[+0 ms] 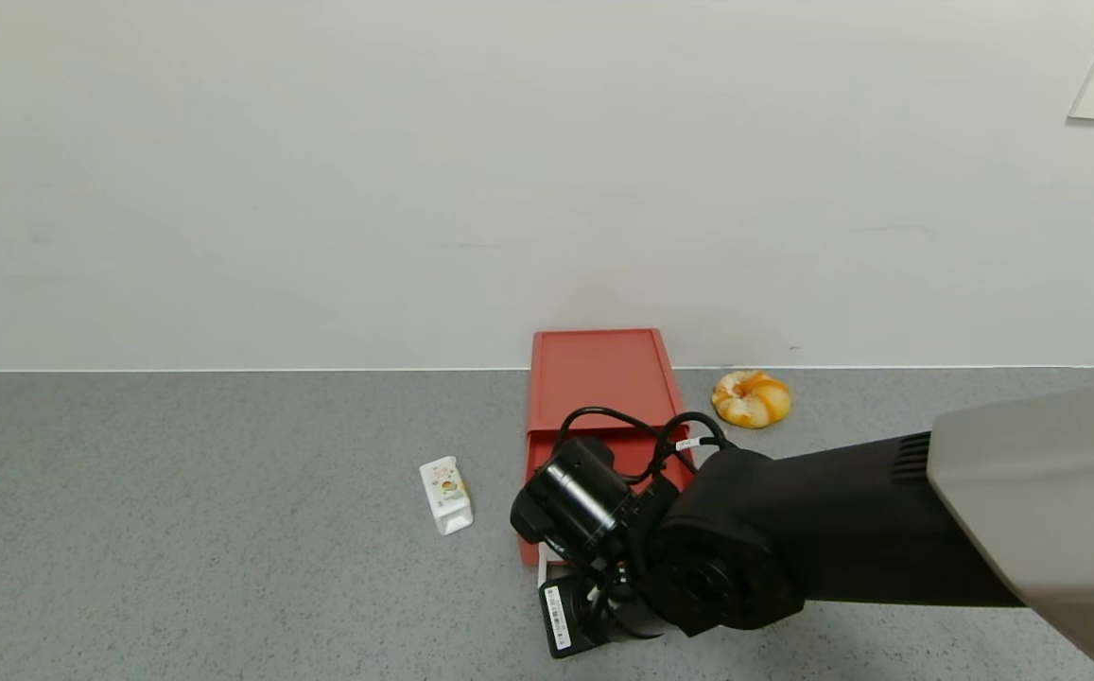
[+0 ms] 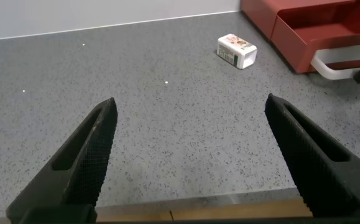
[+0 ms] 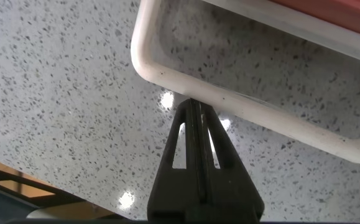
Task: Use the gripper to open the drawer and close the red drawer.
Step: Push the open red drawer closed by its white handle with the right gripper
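Already the drawer point(image 2: 326, 34) stands pulled out; the right gripper point(image 3: 195, 109), fingers pinched together empty against its white handle point(image 3: 229, 102), has closing left.

No text, brand or number is legible. The white barcode label point(image 1: 557, 617) on the right gripper point(image 1: 594, 615) shows bars only, its characters too small to read. The small white carton point(image 1: 445, 494) carries a printed coloured panel and a barcode; neither can be read.
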Controlling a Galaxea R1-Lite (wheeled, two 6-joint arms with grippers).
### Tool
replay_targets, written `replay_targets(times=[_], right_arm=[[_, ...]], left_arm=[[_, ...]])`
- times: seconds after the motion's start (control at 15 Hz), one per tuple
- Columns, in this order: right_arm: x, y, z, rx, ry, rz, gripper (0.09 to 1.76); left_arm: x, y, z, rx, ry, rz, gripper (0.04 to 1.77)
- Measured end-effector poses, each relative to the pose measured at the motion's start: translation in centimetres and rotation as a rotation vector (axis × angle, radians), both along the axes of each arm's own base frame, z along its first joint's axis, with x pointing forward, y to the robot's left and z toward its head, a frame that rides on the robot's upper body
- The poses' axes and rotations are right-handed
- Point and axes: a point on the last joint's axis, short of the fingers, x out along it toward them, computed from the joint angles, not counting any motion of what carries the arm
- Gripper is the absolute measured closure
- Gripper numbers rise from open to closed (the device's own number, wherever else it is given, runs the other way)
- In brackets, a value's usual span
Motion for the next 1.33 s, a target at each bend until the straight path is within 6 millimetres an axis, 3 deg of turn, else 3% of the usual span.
replay_targets(times=[1.33], right_arm=[[4.2,-1.1,0.7,0.039,-0.118,0.024,1.73]], left_arm=[[0.0,0.0,0.0,0.000,0.000,0.000,0.09]])
